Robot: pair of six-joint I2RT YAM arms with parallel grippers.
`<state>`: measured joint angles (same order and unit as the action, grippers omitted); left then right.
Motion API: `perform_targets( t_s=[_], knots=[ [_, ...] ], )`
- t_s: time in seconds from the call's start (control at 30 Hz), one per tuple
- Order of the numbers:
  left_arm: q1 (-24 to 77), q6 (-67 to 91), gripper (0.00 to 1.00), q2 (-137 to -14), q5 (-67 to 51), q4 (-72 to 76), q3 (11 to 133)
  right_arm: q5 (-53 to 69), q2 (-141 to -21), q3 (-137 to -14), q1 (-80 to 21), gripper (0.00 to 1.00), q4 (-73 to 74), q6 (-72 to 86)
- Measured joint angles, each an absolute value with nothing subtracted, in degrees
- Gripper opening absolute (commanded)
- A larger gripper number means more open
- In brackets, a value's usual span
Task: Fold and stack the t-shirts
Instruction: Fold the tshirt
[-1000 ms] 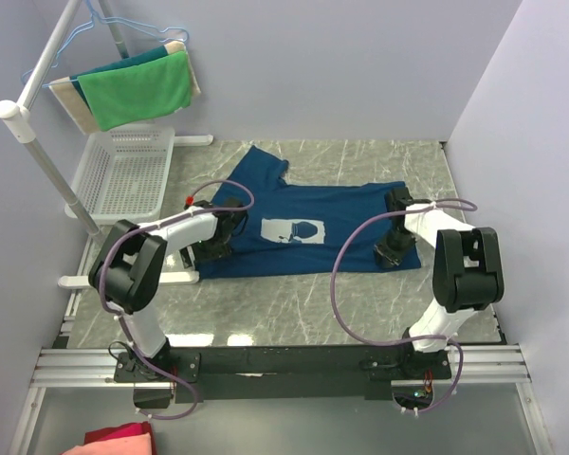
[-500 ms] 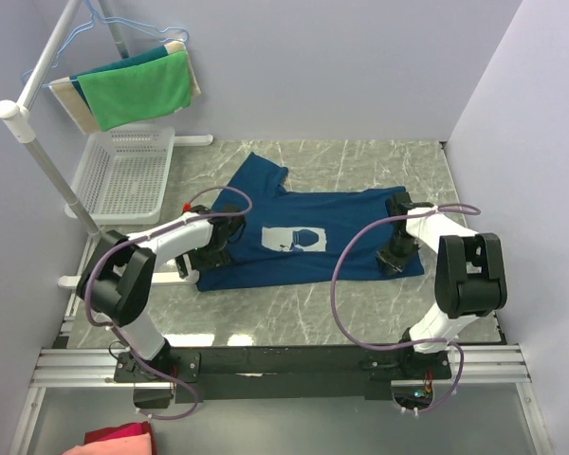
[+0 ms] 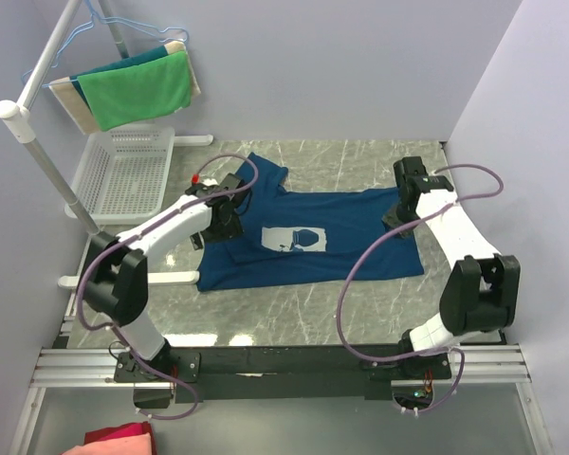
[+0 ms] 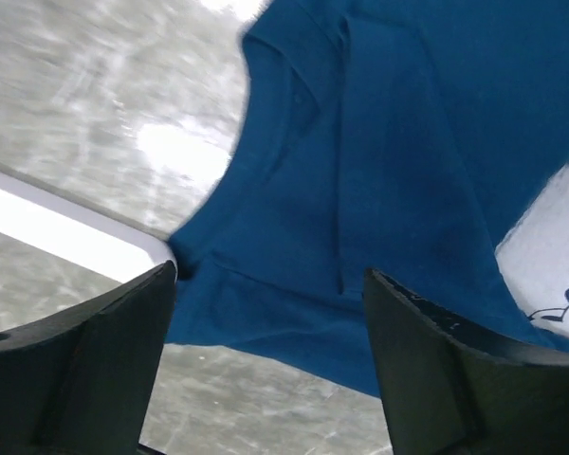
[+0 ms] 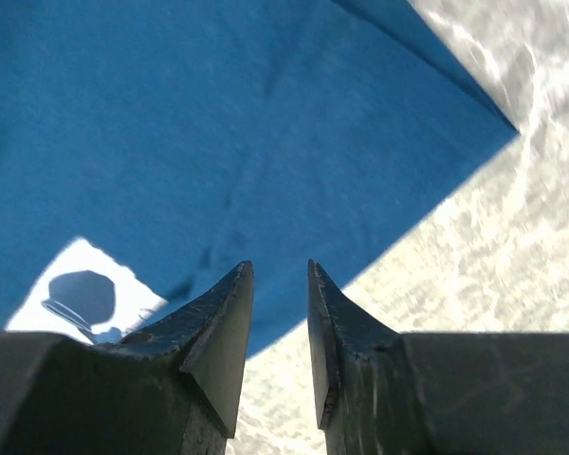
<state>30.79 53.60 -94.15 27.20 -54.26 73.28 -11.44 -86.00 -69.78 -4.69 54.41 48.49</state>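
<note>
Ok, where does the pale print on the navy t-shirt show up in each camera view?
Top external: print mid-picture, on the chest of the t-shirt.
Left wrist: print at the right edge, halfway down.
Right wrist: print at lower left.
Shared landmark: grey marble table bordering the t-shirt.

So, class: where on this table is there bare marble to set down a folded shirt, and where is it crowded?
Free: the marble strip between the near hem of the t-shirt and the arm rail; a narrower strip between shirt and back wall. Crowded: the left side, with basket, rack foot and left arm.
</note>
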Motion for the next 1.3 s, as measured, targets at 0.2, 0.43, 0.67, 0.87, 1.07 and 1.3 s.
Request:
perform_targets(
  t_s=[0.2, 0.43, 0.67, 0.87, 1.07, 1.3],
  knots=[
    [30.8, 52.7, 0.76, -97.1, 20.5, -50.1, 70.1, -11.4, -90.8, -71.7, -5.0, 0.35, 53.3, 48.1],
    [30.8, 52.2, 0.69, -97.0, 14.6, -45.6, 64.8, -11.3, -92.1, -69.7, -5.9, 0.35, 52.6, 48.1],
    [30.8, 52.2, 0.62, -97.1, 11.1, -40.6, 63.6, -11.4, -92.1, -69.7, -6.1, 0.34, 52.6, 47.8],
    [30.8, 52.4, 0.46, -98.9, 10.3, -39.4, 63.6, -11.6, -92.1, -68.8, -6.1, 0.34, 52.7, 47.4],
    [30.8, 52.5, 0.25, -99.4, 10.2, -39.4, 63.7, -11.9, -92.1, -68.8, -6.1, 0.33, 52.8, 47.4],
    [30.8, 52.1, 0.09, -99.8, 10.3, -39.9, 65.3, -11.8, -92.1, -68.8, -6.2, 0.33, 52.7, 47.5]
  ],
)
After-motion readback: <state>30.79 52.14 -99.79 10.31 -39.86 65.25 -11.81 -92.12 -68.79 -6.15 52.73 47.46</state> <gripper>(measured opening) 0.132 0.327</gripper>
